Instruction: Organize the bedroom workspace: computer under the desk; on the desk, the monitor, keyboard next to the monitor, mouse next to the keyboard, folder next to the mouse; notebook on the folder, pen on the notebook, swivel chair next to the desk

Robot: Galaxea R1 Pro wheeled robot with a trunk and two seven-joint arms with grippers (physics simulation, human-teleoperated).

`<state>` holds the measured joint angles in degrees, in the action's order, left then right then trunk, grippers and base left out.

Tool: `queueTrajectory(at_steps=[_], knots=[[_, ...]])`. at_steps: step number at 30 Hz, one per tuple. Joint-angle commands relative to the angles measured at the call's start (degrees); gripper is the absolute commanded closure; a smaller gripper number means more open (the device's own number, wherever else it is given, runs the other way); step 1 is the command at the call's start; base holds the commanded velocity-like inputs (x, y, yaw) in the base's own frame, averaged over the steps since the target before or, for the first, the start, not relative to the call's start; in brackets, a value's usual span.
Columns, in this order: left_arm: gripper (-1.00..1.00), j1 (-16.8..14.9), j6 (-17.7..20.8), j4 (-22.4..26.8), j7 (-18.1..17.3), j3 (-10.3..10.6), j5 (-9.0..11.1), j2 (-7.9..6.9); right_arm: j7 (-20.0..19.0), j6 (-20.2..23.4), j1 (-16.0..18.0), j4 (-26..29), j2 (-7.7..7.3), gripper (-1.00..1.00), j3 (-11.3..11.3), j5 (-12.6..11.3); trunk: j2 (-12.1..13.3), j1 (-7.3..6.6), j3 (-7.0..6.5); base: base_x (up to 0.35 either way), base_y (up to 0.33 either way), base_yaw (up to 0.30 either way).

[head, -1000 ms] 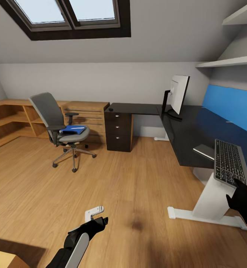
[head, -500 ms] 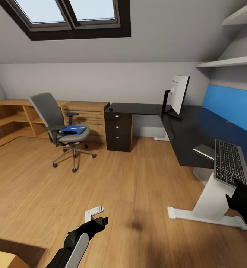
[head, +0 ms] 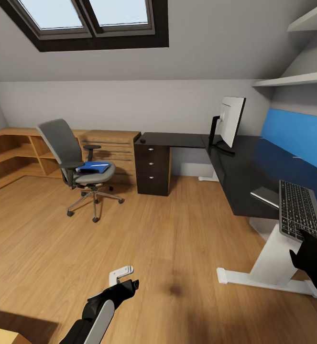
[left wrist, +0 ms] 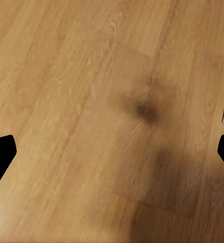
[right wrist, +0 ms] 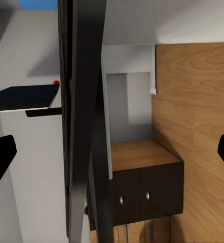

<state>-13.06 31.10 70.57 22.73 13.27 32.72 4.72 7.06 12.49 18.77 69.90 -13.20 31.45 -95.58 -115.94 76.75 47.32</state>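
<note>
The right tool [head: 307, 243] has its fingers spread wide by the near end of the slim dark-grey keyboard with black keys and a silver edge [head: 301, 213], the board jutting out over the front edge of the large L-shaped glossy black desk [head: 244, 167], not held. Beside it on the desktop lies a small thin grey-white notebook [head: 264, 195]. Over on the other side, the left tool [head: 125, 279] hangs low above the light wood floor [head: 168, 248], fingers spread wide with nothing between them.

Risk, as I read it: that keyboard juts over the desk's edge ungripped, so it could tip off, or clip the notebook when moved; it also sits far from the wide white-backed monitor [head: 231, 122] it should end up beside.

Count: one keyboard, one notebook, one monitor, one desk. One grey upholstered swivel chair [head: 72, 160] stands well apart from the desk, one flat bright-blue folder [head: 94, 166] on its seat. Two tools.
</note>
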Motion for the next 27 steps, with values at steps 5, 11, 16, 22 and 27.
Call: queueTrajectory(at_steps=[5,11,16,22,27], knots=[[-1.0,0.0,0.1,0.0,0.6,0.1,0.6,-0.03,0.4,0.3,0.0,0.1,0.01,-1.0,0.1,-0.5,0.0,-0.01,0.06,0.004,0.002,0.0],[-1.0,0.0,0.1,-0.1,0.7,0.1,0.6,-0.03,0.3,0.3,0.0,0.1,0.01,-1.0,0.0,-0.5,0.4,-0.23,-0.12,0.0,0.0,0.0],[-1.0,0.0,0.1,-0.1,0.9,0.1,0.6,0.02,0.3,0.3,0.0,0.1,0.01,-1.0,0.0,-0.5,2.0,-1.11,-0.84,0.0,0.0,0.0],[-1.0,0.0,0.1,-0.1,0.8,0.1,0.6,0.02,0.3,0.3,0.0,0.1,0.01,-1.0,0.0,-0.5,2.0,-1.11,-0.84,0.0,0.0,0.0],[-1.0,0.0,0.1,-0.1,0.7,0.1,0.7,0.03,0.3,0.3,0.0,0.1,0.01,-1.0,0.0,-0.5,2.0,-1.11,-0.84,0.0,0.0,0.0]])
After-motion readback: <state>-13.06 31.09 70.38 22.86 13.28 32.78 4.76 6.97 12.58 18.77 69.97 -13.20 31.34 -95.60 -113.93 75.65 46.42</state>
